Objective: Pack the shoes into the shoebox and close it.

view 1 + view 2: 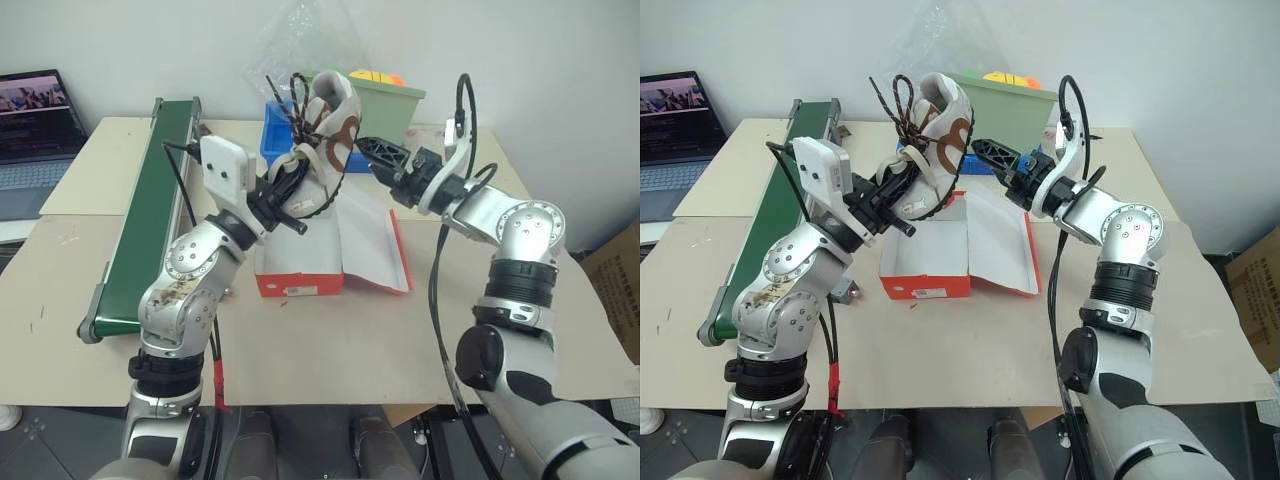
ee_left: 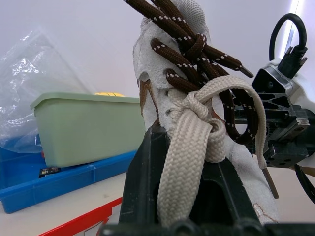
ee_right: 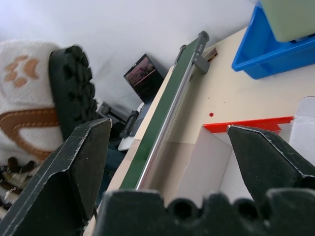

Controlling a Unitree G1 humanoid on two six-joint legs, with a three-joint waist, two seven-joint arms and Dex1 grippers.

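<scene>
Beige desk (image 1: 330, 350) under me: my left pincer (image 1: 290, 205) grips a sneaker (image 1: 325, 135) above the shoebox (image 1: 330, 255); right pincer (image 1: 375, 152) gapes beside its sole; no legible writing.

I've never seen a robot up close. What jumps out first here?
A white shoe with dark laces, held aloft in the shut left claw above an open red shoebox on the table. Just beside it hangs the right claw, wide open and holding nothing.

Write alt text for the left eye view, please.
A robot's left gripper holds a cream sneaker up over an open red-orange shoebox on a table, while its right gripper, jaws wide, reaches toward it.
</scene>
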